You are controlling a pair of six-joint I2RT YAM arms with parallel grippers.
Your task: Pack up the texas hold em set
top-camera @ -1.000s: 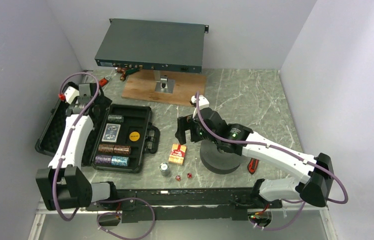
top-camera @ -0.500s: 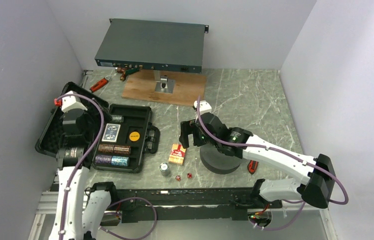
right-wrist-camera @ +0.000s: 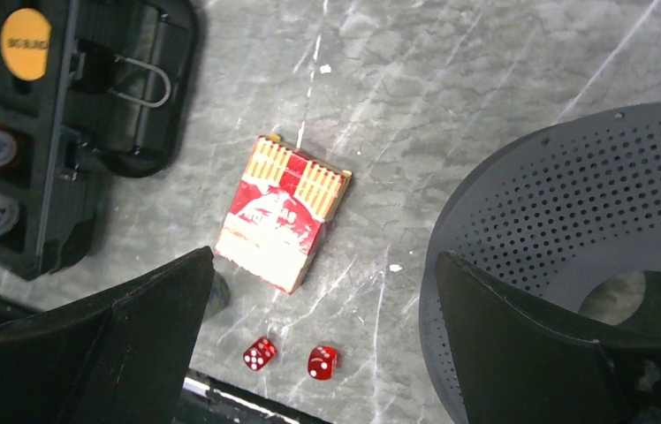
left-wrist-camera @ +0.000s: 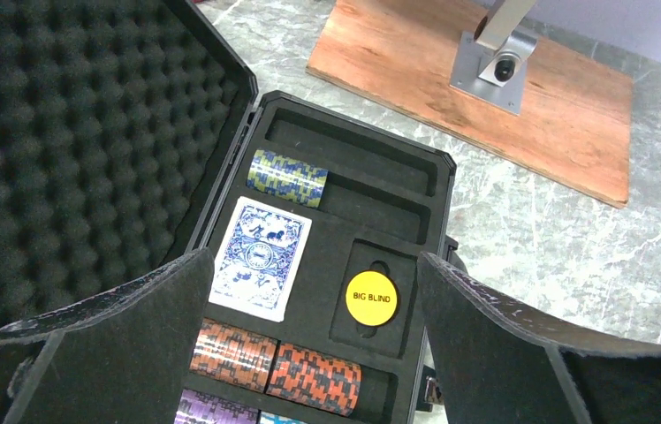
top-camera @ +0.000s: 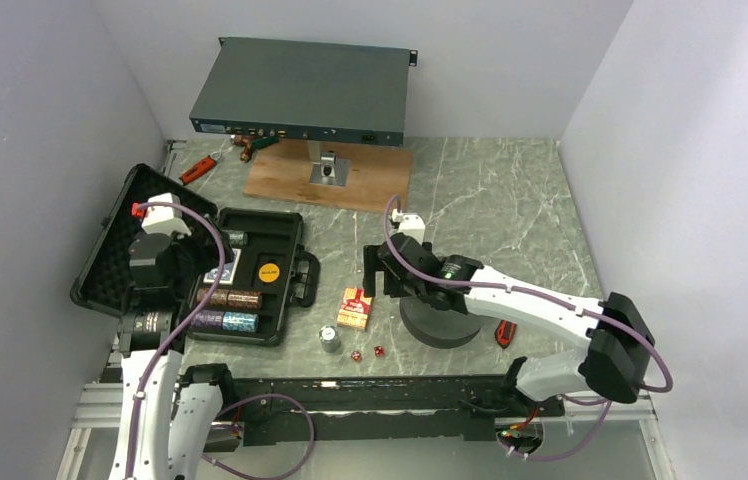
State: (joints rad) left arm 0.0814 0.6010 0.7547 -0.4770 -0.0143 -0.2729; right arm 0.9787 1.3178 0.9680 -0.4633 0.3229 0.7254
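Note:
The black briefcase (top-camera: 282, 232) lies open at the left, its foam-lined lid (top-camera: 110, 255) flat on the far left. It holds a blue card deck (left-wrist-camera: 261, 256), the yellow disc (left-wrist-camera: 372, 297) and chip stacks (left-wrist-camera: 274, 362). My left gripper (left-wrist-camera: 314, 261) hovers open and empty above the case (left-wrist-camera: 353, 168). A red card deck box (right-wrist-camera: 281, 212) and two red dice (right-wrist-camera: 258, 352) lie on the table. A small metal cylinder (top-camera: 330, 340) stands near them. My right gripper (right-wrist-camera: 324, 261) hangs open and empty above the box and dice.
A thick dark grey foam ring (top-camera: 440, 320) sits right beside the right gripper. A flat grey rack-mount box (top-camera: 305, 90) stands on a wooden board (top-camera: 330, 175) at the back. A red-handled tool (top-camera: 504, 332) lies right of the ring; more tools (top-camera: 200, 167) lie at the back left.
My left arm has pulled back toward the near edge, with its gripper now over the case's left half. My right gripper has shifted slightly toward the red deck box.

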